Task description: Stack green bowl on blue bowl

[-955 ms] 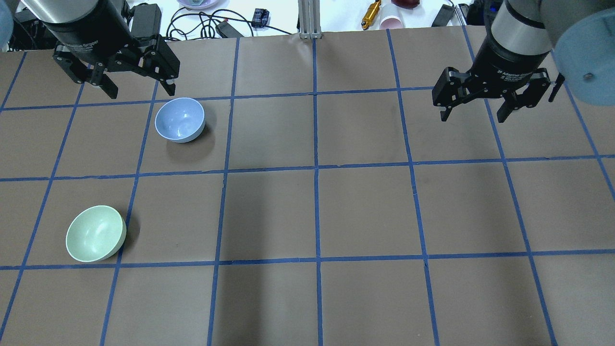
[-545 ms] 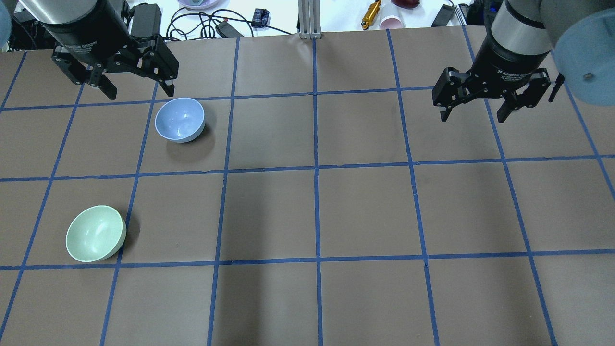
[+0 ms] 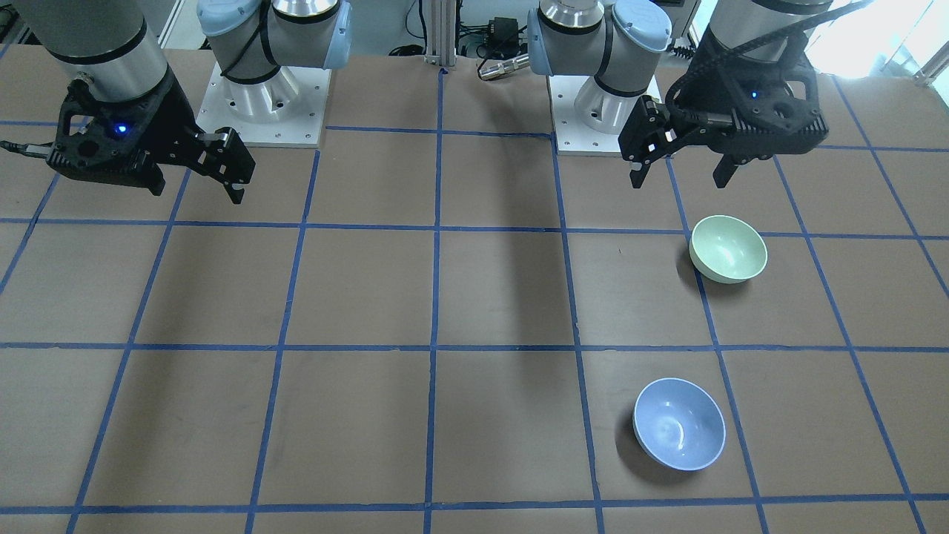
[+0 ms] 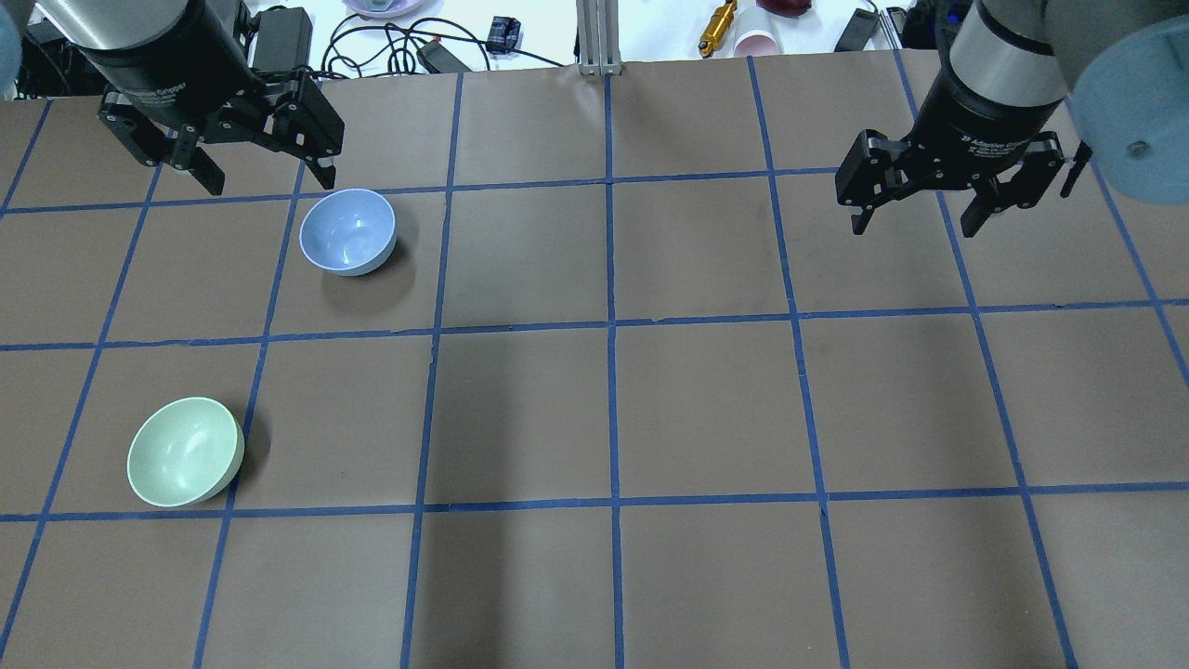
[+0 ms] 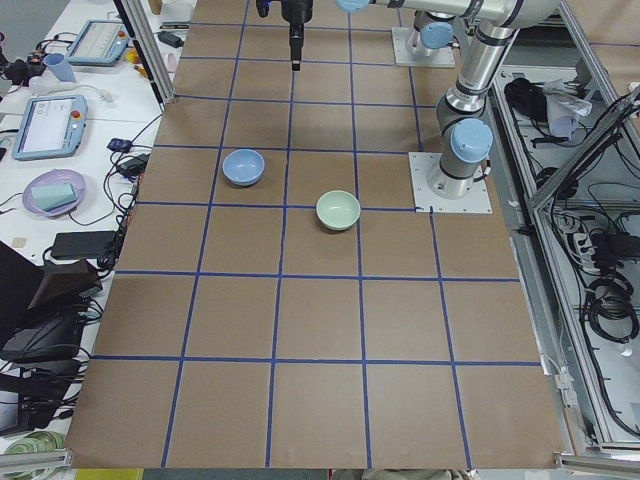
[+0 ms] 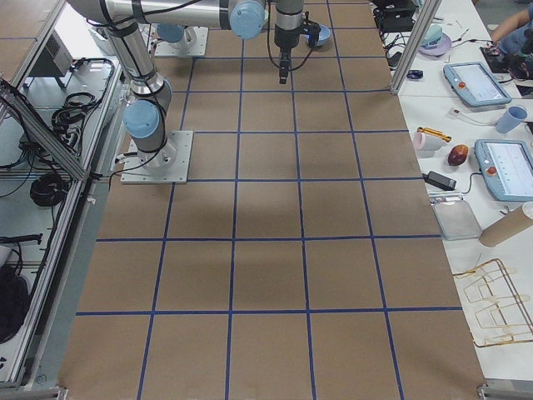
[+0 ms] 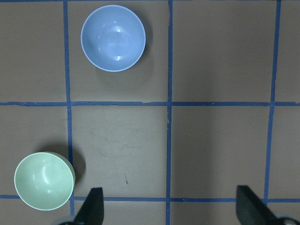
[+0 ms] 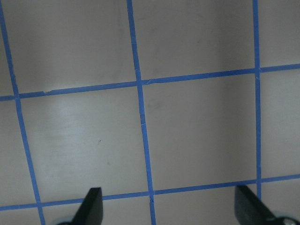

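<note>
Front-facing view: the desk (image 3: 356, 289) carries a brown surface divided into squares by blue tape lines (image 3: 434, 297). The green bowl (image 3: 728, 248) stands upright, mouth up, on the robot's left half of the desk, nearer the arm bases. The blue bowl (image 3: 679, 423) stands upright farther out from the bases, well apart from the green bowl, and neither bowl rests in the other. The left pincer (image 3: 680, 178) hangs above the desk farther out from the bases than the green bowl, fingers spread and holding nothing. The right pincer (image 3: 196, 189) hangs over the opposite half, fingers likewise spread and empty. Overhead view: both bowls lie in the left half, the blue one farther from the robot, and each pincer is raised with its fingers apart. Left side view: the two bowls sit separately on the desk with a tape line between them. Right side view: the bowls cannot be made out clearly. Left wrist view: both bowls appear below the camera, and the two fingertips stand wide apart at the bottom edge with only desk between them. Right wrist view: the fingertips are spread over bare desk and tape lines.
</note>
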